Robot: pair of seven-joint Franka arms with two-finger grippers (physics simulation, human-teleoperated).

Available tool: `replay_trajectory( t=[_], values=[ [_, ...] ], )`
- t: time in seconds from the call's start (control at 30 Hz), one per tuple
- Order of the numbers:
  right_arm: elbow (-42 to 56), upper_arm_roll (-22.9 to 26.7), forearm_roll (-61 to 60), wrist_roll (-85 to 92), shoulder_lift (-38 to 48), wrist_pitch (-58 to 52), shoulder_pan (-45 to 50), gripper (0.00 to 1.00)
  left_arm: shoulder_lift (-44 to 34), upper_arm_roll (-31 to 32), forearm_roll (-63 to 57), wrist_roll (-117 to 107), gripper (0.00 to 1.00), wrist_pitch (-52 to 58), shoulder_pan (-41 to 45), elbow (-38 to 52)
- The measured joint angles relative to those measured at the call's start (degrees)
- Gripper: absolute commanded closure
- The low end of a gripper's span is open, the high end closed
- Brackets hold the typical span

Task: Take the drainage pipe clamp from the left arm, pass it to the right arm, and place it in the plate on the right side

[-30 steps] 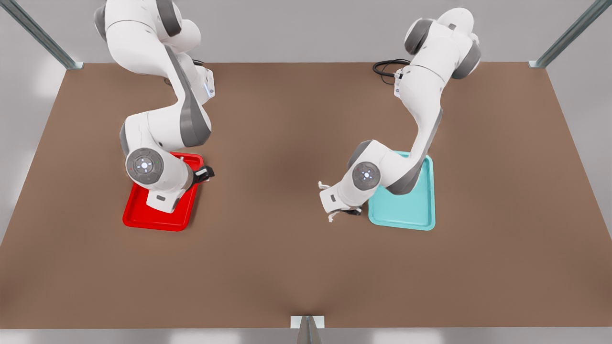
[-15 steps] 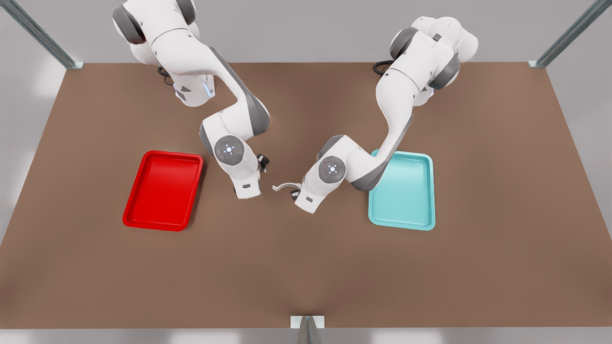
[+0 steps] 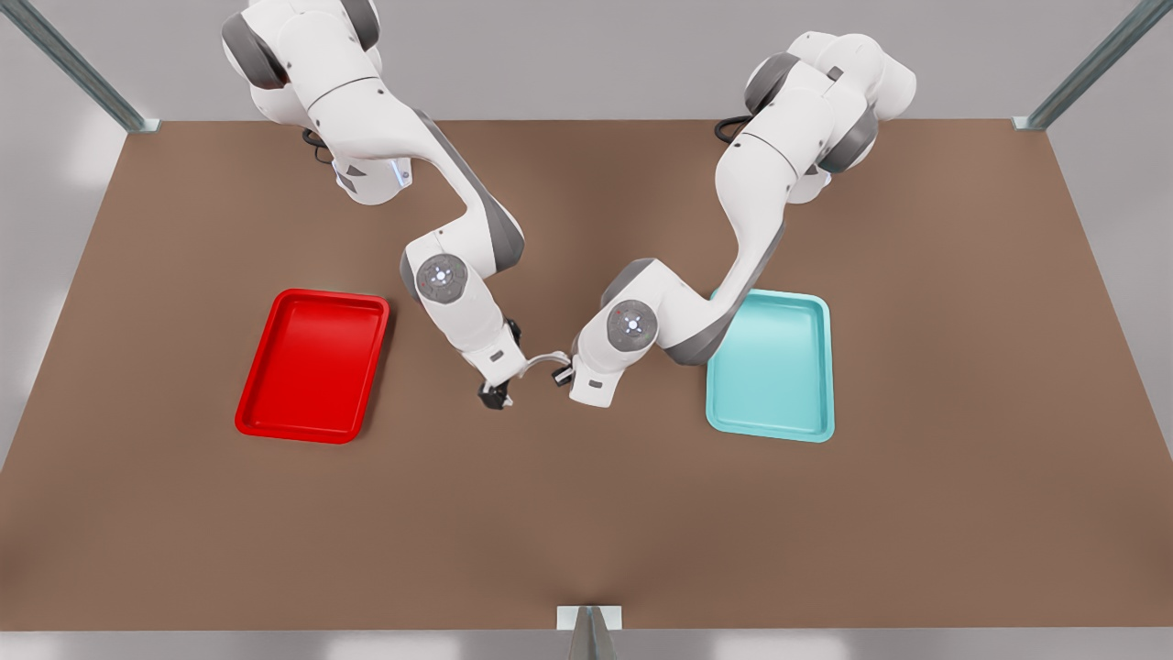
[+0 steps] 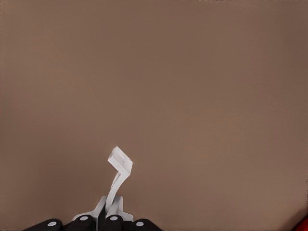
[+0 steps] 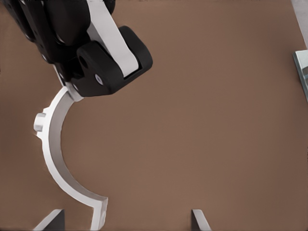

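The drainage pipe clamp (image 3: 542, 359) is a thin white half-ring held above the table's middle. My left gripper (image 3: 561, 371), on the arm at the front view's right, is shut on one end of it. The left wrist view has the clamp (image 4: 120, 168) rising from my left gripper (image 4: 109, 214). My right gripper (image 3: 495, 396), on the arm at the front view's left, is open at the clamp's free end. In the right wrist view the clamp (image 5: 55, 149) curves from the left gripper (image 5: 91, 57) to my right gripper (image 5: 124, 220), its free end between the fingers, nearer one fingertip (image 5: 53, 219).
The red plate (image 3: 312, 365) lies on the brown table at the front view's left, empty. A teal tray (image 3: 772, 367) of the same shape lies at the front view's right, partly under the left arm's elbow. A metal post (image 3: 588, 632) stands at the near edge.
The right arm came from over the red plate to the middle and lowered its open gripper to the clamp's free end. The left arm carried the clamp from the teal tray's side, then held still.
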State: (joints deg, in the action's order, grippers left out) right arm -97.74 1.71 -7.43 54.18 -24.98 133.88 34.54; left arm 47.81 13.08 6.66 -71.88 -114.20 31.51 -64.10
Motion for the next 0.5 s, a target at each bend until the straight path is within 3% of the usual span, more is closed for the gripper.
replay_trajectory(
  t=[0.5],
  values=[
    [-0.7, -2.7, 0.0, 19.2, -3.2, 1.6, 0.7, 0.02, -0.1, 0.0, -0.2, -6.5, 0.79, -0.8, 0.1, 0.1]
  ],
)
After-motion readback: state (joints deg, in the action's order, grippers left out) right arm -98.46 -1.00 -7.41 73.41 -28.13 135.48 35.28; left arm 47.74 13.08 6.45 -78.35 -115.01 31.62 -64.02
